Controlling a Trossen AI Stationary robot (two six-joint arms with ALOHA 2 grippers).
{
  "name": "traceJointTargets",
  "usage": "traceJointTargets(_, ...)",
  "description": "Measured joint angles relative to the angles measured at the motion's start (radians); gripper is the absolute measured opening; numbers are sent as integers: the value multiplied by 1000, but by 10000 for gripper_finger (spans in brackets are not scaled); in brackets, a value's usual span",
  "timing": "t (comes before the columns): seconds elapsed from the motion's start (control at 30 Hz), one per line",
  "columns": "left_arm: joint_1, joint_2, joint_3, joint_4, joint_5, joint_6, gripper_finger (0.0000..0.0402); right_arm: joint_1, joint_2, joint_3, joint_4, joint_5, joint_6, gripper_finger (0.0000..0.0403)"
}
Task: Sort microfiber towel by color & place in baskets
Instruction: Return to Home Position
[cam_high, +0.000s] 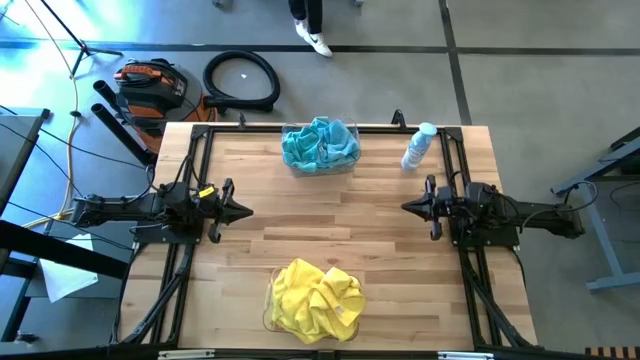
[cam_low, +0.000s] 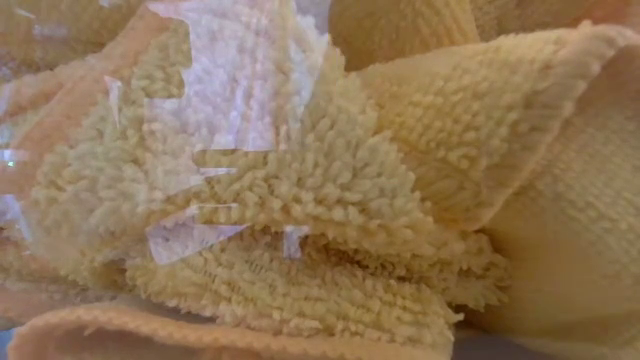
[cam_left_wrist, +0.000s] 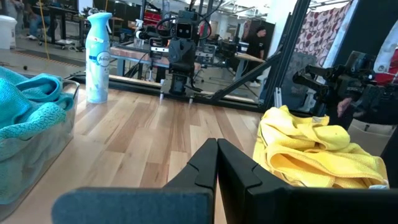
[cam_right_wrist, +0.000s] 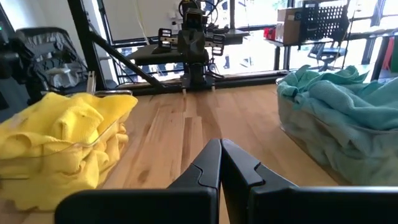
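Teal-blue microfiber towels (cam_high: 319, 142) lie heaped in a clear basket (cam_high: 351, 131) at the table's far edge, also in the left wrist view (cam_left_wrist: 28, 102) and right wrist view (cam_right_wrist: 348, 102). Yellow towels (cam_high: 315, 298) fill the other clear basket (cam_high: 268, 318) at the near edge, overflowing its rim; they show in the wrist views (cam_left_wrist: 314, 152) (cam_right_wrist: 59, 140) and fill the low view (cam_low: 320, 200). My left gripper (cam_high: 246, 210) (cam_left_wrist: 217, 149) is shut at the table's left side. My right gripper (cam_high: 406, 206) (cam_right_wrist: 221, 149) is shut at the right side. Both hover apart from the towels.
A white-and-light-blue spray bottle (cam_high: 418, 147) stands upright near the table's far right corner, seen also in the left wrist view (cam_left_wrist: 97, 57). Bare wood (cam_high: 325, 220) lies between the two baskets and between the grippers. Black frame rails (cam_high: 196, 160) run along the table's sides.
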Motion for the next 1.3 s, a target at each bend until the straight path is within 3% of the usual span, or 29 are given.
traceJointTargets(1.3, 0, 0, 0, 0, 0, 0, 0, 0, 0, 0, -1, -4, -34, 0)
